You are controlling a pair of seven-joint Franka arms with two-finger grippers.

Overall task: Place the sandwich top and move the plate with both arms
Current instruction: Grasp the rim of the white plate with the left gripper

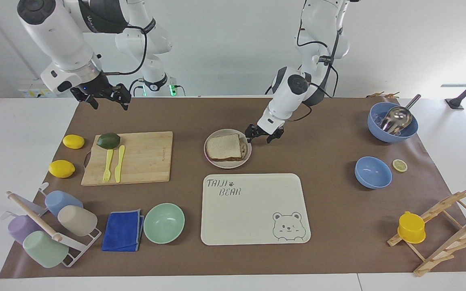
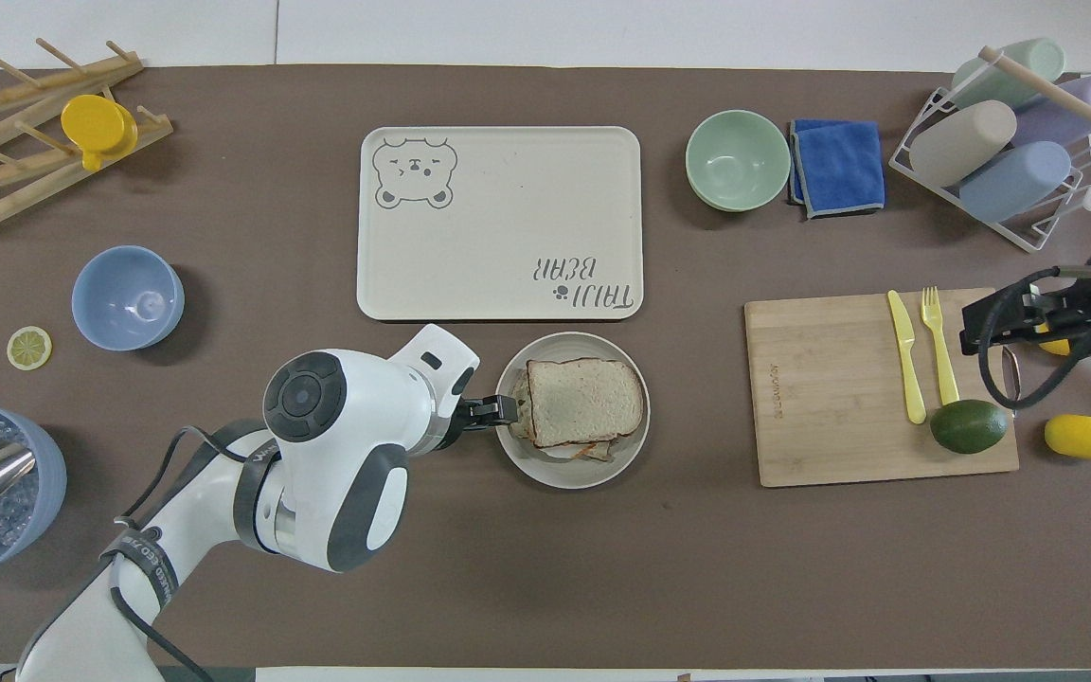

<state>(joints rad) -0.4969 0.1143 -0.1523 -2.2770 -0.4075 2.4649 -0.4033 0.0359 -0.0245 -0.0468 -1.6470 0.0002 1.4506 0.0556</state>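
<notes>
The sandwich top [image 1: 225,146] [image 2: 585,401], a plain speckled slice with a brown crust, lies on a stack of bread on the small round plate [image 1: 227,166] [image 2: 564,474]. The plate stands mid-table, nearer to the robots than the tray. My left gripper [image 1: 262,139] [image 2: 498,409] is low at the plate's rim, on the side toward the left arm's end, with its jaws apart. I cannot tell whether it touches the rim. My right gripper [image 1: 105,99] [image 2: 981,332] hangs open and empty, high over the cutting board's handle end.
The bear-print tray [image 1: 253,210] lies just past the plate. The cutting board [image 1: 144,157] carries an avocado [image 1: 108,140] and a yellow knife and fork. Lemons, a green bowl [image 1: 164,223], a blue cloth, a cup rack, blue bowls [image 1: 373,172] and a wooden rack ring the table.
</notes>
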